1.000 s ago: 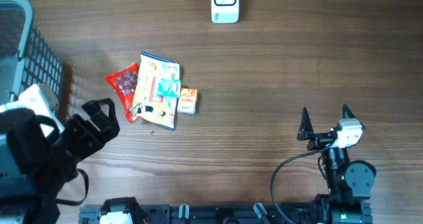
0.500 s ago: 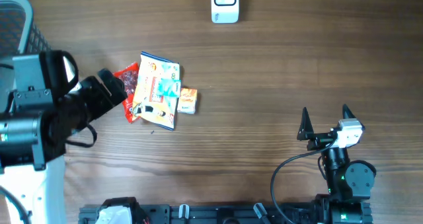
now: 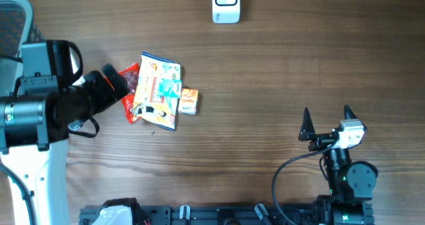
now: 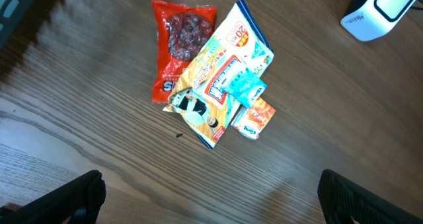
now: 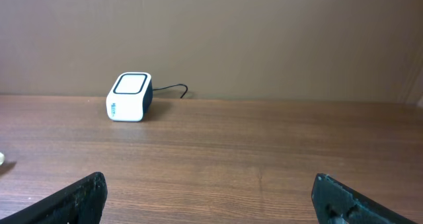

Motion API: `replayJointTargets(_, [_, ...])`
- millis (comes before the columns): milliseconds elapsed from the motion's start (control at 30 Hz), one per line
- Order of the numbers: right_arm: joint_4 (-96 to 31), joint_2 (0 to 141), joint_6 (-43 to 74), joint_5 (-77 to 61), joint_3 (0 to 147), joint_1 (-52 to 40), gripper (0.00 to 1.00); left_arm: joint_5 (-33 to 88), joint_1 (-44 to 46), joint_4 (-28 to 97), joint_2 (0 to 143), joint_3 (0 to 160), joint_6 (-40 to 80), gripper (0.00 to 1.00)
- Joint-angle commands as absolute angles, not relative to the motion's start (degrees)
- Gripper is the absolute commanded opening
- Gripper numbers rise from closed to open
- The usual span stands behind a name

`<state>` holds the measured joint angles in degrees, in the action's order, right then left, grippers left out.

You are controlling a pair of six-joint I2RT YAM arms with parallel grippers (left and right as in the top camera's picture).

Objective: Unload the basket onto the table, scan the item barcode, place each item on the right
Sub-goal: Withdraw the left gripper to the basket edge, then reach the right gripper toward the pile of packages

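Zero items scanned, nothing picked up yet.
My left gripper [image 4: 210,184] is spread wide and empty, hovering just short of the pile. Dead ahead of it lie a big snack packet [image 4: 221,78] overlapping a red packet [image 4: 182,39] and a small orange box [image 4: 254,118] touching the big packet's edge. Right gripper [image 3: 326,112] is also spread and empty, well apart from the pile, with the scanner [image 3: 226,4] far ahead of it. By my read, still to do: grab one item, find its barcode, show it to the scanner.
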<state>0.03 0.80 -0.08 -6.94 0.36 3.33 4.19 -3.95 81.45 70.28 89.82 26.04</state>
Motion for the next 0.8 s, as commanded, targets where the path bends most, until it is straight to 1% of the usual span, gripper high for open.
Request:
replayJointTargets(0, [0.30, 0.58, 0.38, -6.00, 0.32, 3.73, 1.00, 3.57, -4.40, 81.49, 70.41, 89.56, 25.78, 1.00])
replayJointTargets(267, [0.30, 0.58, 0.38, -6.00, 0.32, 3.73, 1.00, 3.14, -4.40, 77.78, 72.10, 89.56, 26.17, 1.00])
replayJointTargets(367, [3.14, 0.58, 1.21, -6.52, 0.32, 3.73, 1.00, -2.02, -4.40, 75.13, 74.39, 89.56, 26.20, 1.00])
replayJointTargets(400, [4.95, 0.58, 5.58, -8.97, 0.32, 3.73, 1.00, -3.18, -4.40, 74.24, 75.50, 89.56, 26.22, 1.00])
replayJointTargets(467, [5.08, 0.58, 21.54, -20.27, 0.32, 3.73, 1.00, -3.51, -4.58, 72.97, 77.80, 89.56, 26.24, 1.00])
replayJointTargets(500, [4.80, 0.58, 31.38, -25.58, 0.32, 3.73, 1.00, -3.53, -5.15, 72.66, 79.18, 89.56, 26.70, 1.00])
replayJointTargets(533, [5.19, 0.58, 40.34, -27.62, 0.32, 3.73, 1.00, -3.53, -5.78, 72.55, 80.42, 89.56, 26.70, 1.00])
replayJointTargets(567, [4.71, 0.58, 53.45, -28.32, 0.32, 3.73, 1.00, -3.55, -7.09, 72.38, 82.30, 89.56, 26.65, 1.00])
replayJointTargets(633, [2.31, 0.58, 68.34, -28.45, 0.32, 3.73, 1.00, -3.55, -9.67, 72.40, 84.77, 89.56, 26.68, 1.00])
replayJointTargets(667, [2.50, 0.58, 71.75, -29.04, 0.32, 3.73, 1.00, -3.51, -10.81, 72.42, 85.69, 89.56, 26.96, 1.00])
replayJointTargets(700, [4.14, 0.58, 71.79, -30.30, 0.32, 3.73, 1.00, -3.44, -11.90, 72.53, 86.52, 89.56, 27.73, 1.00])
replayJointTargets(767, [9.61, 0.58, 68.03, -34.17, 0.32, 3.73, 1.00, -1.28, -13.98, 72.69, 88.07, 89.56, 27.70, 1.00])
